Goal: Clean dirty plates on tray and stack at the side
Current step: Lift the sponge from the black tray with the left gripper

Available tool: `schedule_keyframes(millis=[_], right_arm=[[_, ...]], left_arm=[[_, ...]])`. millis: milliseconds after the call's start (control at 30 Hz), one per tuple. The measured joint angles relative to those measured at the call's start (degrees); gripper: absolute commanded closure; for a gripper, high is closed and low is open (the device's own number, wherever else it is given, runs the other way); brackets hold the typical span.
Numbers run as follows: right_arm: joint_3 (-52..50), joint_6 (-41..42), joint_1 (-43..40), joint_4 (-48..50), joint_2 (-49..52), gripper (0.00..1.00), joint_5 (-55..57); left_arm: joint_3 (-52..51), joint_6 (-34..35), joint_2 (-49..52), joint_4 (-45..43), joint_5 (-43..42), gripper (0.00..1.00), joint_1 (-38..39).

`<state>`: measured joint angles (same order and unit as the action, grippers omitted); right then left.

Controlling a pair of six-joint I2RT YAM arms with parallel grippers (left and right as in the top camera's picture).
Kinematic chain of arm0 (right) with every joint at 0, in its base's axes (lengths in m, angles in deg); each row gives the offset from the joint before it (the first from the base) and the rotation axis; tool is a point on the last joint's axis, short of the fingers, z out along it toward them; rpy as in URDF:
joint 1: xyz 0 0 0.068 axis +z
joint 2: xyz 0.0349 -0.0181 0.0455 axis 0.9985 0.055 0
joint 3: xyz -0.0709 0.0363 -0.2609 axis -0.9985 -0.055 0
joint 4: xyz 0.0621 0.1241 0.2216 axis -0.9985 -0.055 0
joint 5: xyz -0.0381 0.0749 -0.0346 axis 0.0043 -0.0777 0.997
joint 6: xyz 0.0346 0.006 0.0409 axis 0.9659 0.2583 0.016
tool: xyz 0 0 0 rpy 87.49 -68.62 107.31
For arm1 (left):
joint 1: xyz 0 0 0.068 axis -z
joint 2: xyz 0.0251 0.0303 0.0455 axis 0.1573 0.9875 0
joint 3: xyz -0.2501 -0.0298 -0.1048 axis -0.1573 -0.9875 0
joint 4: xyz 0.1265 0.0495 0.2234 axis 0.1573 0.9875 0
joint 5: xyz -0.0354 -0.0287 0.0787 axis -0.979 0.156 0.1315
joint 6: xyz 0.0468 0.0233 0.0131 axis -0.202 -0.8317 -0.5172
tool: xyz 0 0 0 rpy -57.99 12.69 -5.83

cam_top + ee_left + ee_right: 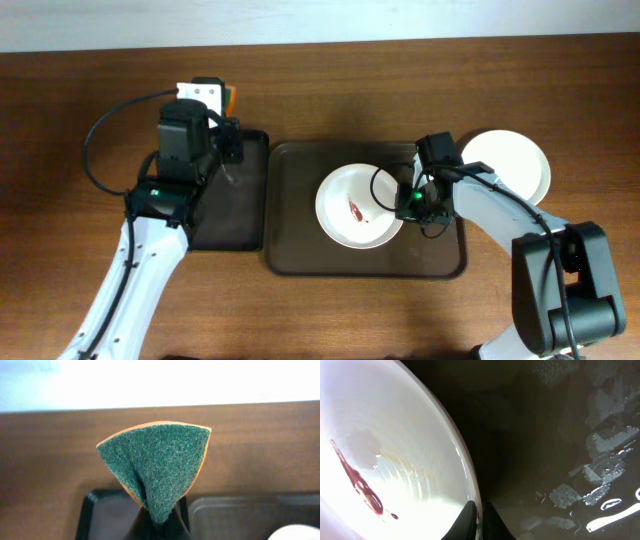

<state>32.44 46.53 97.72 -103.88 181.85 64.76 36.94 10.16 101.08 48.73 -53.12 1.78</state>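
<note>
A white plate (350, 215) with a red smear (357, 210) lies on the dark brown tray (300, 250). My right gripper (408, 200) is shut on the plate's right rim; in the right wrist view its fingers (479, 519) pinch the rim of the plate (380, 450), with the smear (360, 485) at the left. A clean white plate (515, 160) lies on the table right of the tray. My left gripper (228, 140) is shut on a green and orange sponge (155, 467), held over the black tray (235, 215). No mint-green plate is in view.
The smaller black tray sits left of the brown tray, touching it. The wooden table (60, 130) extends to the left and front.
</note>
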Motion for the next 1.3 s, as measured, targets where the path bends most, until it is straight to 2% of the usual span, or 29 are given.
schedule_keyframes(millis=[533,1300], right_arm=[[0.00,-0.04,0.00,0.00,0.00,0.92,0.00],[0.00,-0.04,0.00,0.00,0.00,0.92,0.00]], left_arm=[[0.00,-9.31,-4.87,-3.45,0.00,1.00,0.00],[0.00,-10.58,-5.16,-3.19,0.00,1.00,0.00]])
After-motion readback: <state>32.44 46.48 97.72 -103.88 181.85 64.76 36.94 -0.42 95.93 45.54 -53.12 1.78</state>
